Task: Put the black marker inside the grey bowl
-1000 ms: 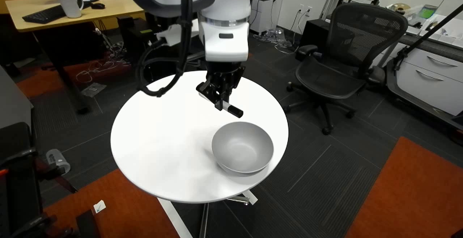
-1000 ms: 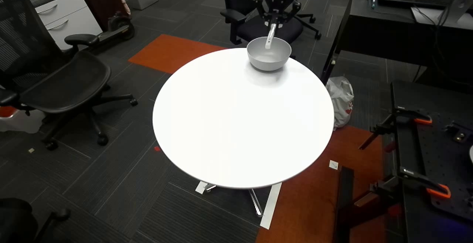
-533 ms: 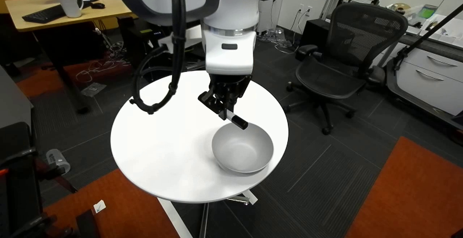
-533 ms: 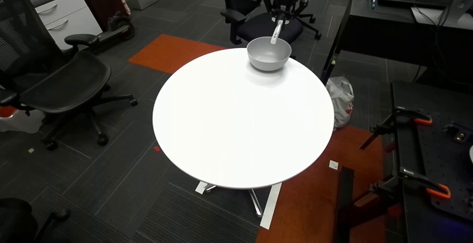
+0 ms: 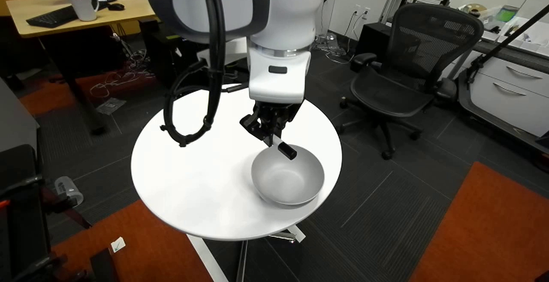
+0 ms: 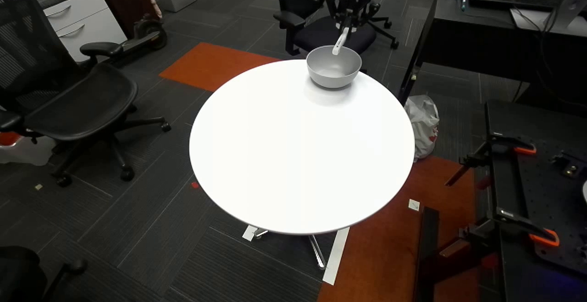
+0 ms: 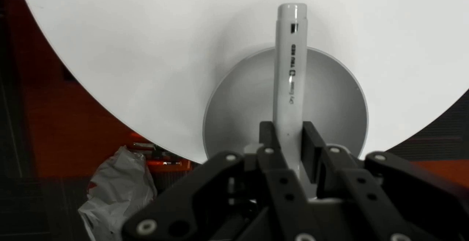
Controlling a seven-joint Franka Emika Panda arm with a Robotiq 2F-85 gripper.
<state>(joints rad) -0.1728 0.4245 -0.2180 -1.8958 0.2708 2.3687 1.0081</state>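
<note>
See a black mesh chair [image 5: 429, 46] near the round white table [image 5: 193, 183] in an exterior view, and farther back a white mug [image 5: 84, 10] beside a keyboard [image 5: 51, 17] on a wooden desk [image 5: 135, 7]. Find a plastic bag [image 7: 119, 193] low beside the table in the wrist view. Note a black cable [image 5: 216, 50] looping down beside the white arm [image 5: 279, 80], hiding a strip of table. Can see only part of the grey bowl [image 7: 238, 98] in the wrist view, behind the black marker [image 7: 290, 61] and 2 dark fingers [image 7: 268, 134]. Can make out the gripper [image 7: 288, 133] clamped on the marker, with the fingers pressed to either side of its white barrel [image 7: 288, 109]. Holds it above the bowl, black cap [image 5: 287, 150] over the inside in an exterior view. Find the bowl upright near the table's edge in both exterior views. See dark carpet [image 5: 377, 213] below with orange patches [image 5: 484, 230], white drawers [image 5: 506, 89], and a black bench [image 6: 527, 118] bearing 2 orange-tipped clamps [image 6: 525, 149].
</note>
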